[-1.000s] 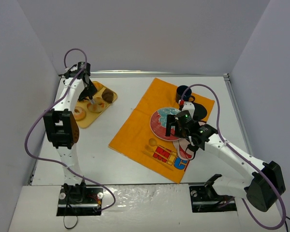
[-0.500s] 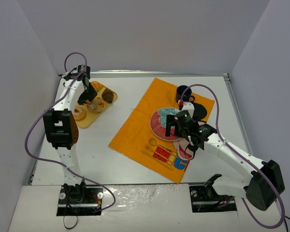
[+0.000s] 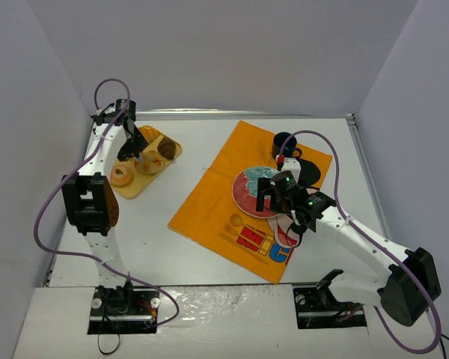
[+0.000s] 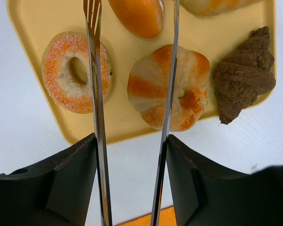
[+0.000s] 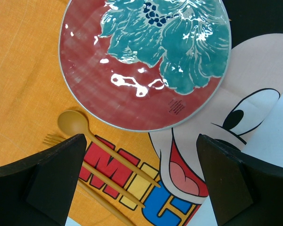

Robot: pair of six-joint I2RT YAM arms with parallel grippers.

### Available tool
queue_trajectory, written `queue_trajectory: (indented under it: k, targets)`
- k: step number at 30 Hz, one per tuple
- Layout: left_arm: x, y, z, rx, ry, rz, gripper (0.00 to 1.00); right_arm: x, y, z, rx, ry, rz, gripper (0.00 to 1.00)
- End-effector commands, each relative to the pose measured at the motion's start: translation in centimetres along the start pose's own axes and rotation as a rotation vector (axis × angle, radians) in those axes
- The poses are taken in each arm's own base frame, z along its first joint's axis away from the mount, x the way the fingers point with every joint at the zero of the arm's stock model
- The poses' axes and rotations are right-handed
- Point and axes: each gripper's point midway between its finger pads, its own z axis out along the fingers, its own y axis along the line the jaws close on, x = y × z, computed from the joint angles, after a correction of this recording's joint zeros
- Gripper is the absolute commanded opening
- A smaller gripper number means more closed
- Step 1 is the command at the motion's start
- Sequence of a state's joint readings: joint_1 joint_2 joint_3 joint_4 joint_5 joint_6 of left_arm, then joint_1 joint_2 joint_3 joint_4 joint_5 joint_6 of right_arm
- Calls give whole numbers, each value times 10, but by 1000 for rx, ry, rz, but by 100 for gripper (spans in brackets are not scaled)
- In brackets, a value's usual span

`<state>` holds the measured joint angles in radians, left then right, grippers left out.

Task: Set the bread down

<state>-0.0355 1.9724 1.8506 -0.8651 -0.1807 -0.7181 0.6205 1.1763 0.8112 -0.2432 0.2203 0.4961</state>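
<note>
Bun (image 4: 169, 88) on yellow tray (image 4: 37, 19), far-left counter (image 4: 19, 141).
Left hand (image 4: 131, 139) grips metal tongs (image 4: 96, 94), blades spread apart: one crosses the bun, the other the sugared doughnut's (image 4: 75, 70) edge; contact unclear. Brown pastry (image 4: 243, 73) beside the bun. Right hand (image 5: 141, 188) wide apart, holding nothing, over the red-green plate (image 5: 132, 94) on the orange cloth (image 5: 28, 70).

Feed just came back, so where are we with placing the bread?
Nothing is placed yet: the red and teal glazed plate is bare, with the open right gripper above it. In hand: the left gripper holds metal tongs, blades open over the orange-and-white swirled bun on the yellow tray, not visibly squeezing it. Remaining: pinch, lift, carry, presumably to the plate, and release.
</note>
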Motion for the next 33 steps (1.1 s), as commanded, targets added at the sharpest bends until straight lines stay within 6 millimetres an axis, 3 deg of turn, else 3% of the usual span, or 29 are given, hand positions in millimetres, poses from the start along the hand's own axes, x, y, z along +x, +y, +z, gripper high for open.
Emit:
queue_trajectory:
  k: [1,12,18,26,33]
  targets:
    - [-23,4,-30,38,-77,-47,52,-12,-1,-2,1,-44,23,100]
    - [-19,9,-19,25,-55,-54,47,-12,0,-1,4,-43,21,100]
    - [-16,10,-17,25,-47,-52,33,-13,0,-2,1,-45,25,100]
    - [-14,9,-18,36,-39,-51,1,-12,0,-1,2,-41,26,100]
    - [-22,9,-33,59,-72,-47,0,-13,0,-2,2,-47,35,100]
